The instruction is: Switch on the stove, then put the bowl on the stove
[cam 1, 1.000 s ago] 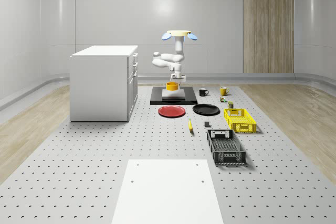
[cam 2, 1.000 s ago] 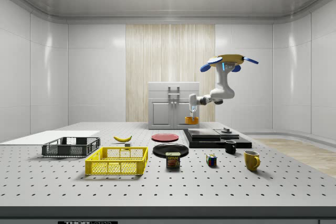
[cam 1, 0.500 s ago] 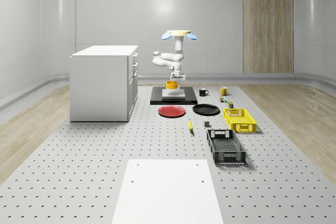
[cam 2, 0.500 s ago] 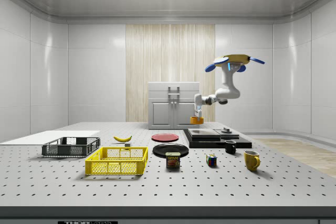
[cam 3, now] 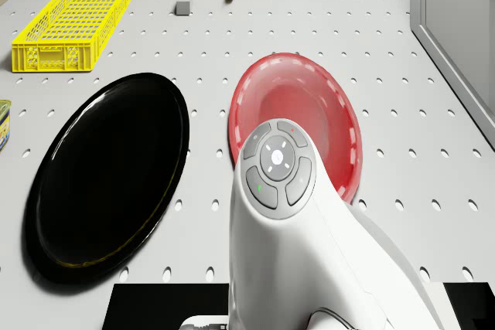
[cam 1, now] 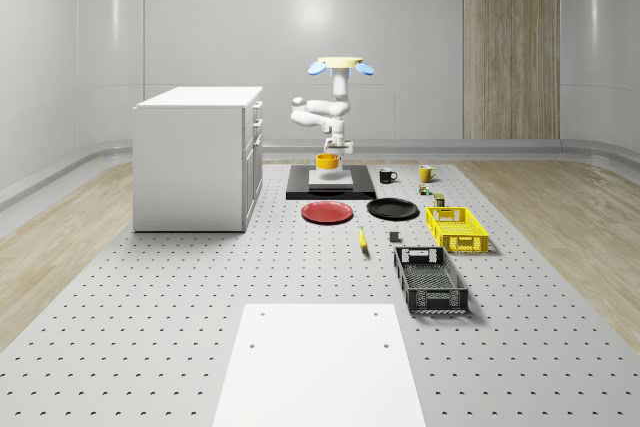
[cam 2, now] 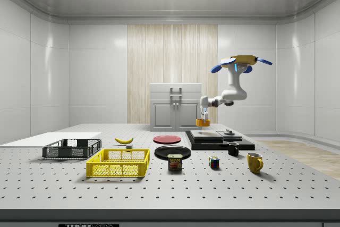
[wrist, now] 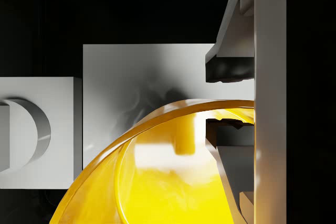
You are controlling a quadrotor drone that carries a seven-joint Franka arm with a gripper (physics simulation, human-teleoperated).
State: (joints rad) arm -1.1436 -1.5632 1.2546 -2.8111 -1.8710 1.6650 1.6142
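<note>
I kept the drone [cam 2: 241, 60] hovering above the far end of the stove [cam 2: 219, 138], the gripper [wrist: 230, 99] pinched on the rim of the yellow bowl [wrist: 157, 182] and holding it just over the grey plate [wrist: 147, 77] so it could be set down squarely.

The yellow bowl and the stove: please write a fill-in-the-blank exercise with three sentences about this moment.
1. The tool grips the rim of the ____ round bowl.
2. The bowl hangs above the flat black stove, with the hovering drone ____ it.
3. In the whole-scene view, the round red plate lies to the ____ of the round black plate.

Missing words: yellow; above; left
</note>
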